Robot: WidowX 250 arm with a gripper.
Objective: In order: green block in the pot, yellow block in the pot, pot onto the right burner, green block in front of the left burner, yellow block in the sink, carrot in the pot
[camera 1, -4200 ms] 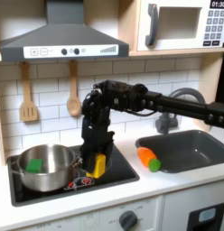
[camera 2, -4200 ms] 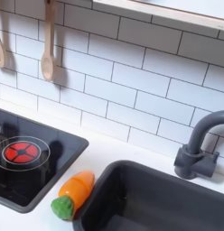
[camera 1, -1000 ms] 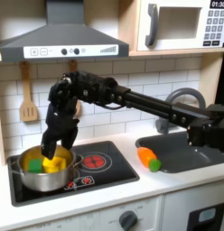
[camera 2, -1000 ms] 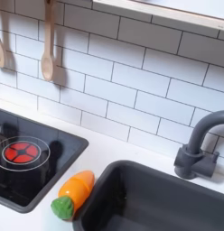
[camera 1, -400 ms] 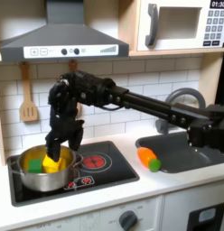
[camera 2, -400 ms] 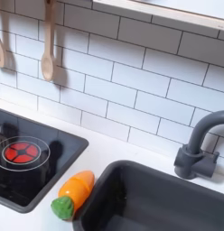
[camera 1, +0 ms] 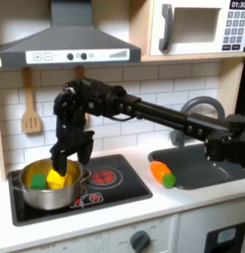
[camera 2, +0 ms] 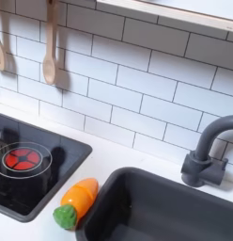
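Over round shiny steel pot (camera 1: 45, 185), at its 3 o'clock: gripper (camera 1: 65, 164) parted, empty; green cube (camera 1: 37, 181), yellow cube (camera 1: 57, 179) inside. Slide next; orange carrot (camera 2: 76, 202) waits.

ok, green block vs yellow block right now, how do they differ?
Colour: the green block is bright green, the yellow block bright yellow.
Place in the pot: the green block lies toward the first exterior view's left, the yellow block beside it toward the right.
Claw: the claw hangs right above the yellow block; the green block sits clear of it.
Shared: both are small cubes of about the same size, both inside the pot.
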